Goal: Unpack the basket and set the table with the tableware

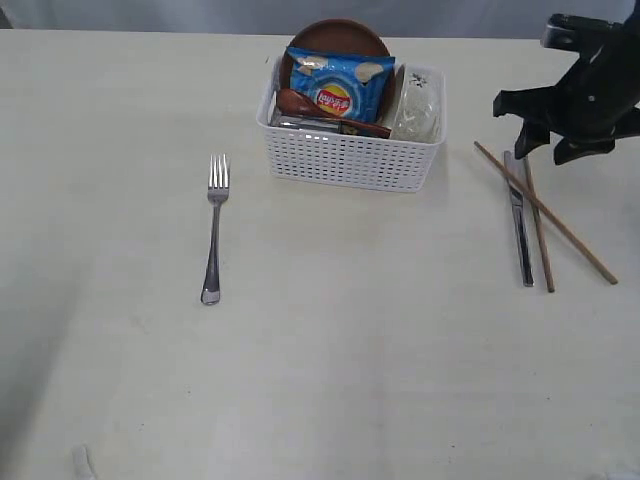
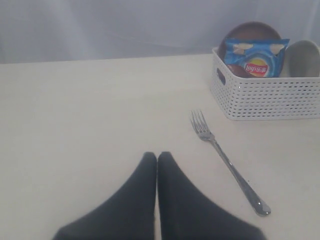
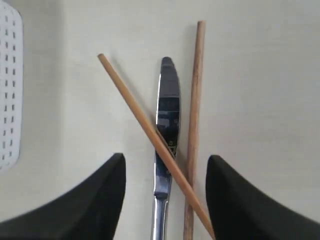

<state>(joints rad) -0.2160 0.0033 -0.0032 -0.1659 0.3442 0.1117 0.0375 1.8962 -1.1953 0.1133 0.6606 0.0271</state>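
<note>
The white lattice basket (image 1: 350,160) stands at the back middle of the table (image 1: 330,340). In it are a brown round plate (image 1: 335,38), a reddish wooden spoon (image 1: 300,103) and a cream bowl (image 1: 415,100). A steel fork (image 1: 214,225) lies left of the basket. On the right, a steel knife (image 1: 520,225) lies with one wooden chopstick (image 1: 545,215) crossed over it and another beside it. My right gripper (image 1: 542,150) hovers open above their far ends, its jaws either side of the knife (image 3: 167,105) and chopsticks (image 3: 135,107). My left gripper (image 2: 157,156) is shut and empty, a short way from the fork (image 2: 227,162).
A blue chip packet (image 1: 340,85) leans against the plate in the basket, over a steel item I cannot make out. The basket's corner (image 3: 9,85) shows in the right wrist view. The left arm is outside the exterior view.
</note>
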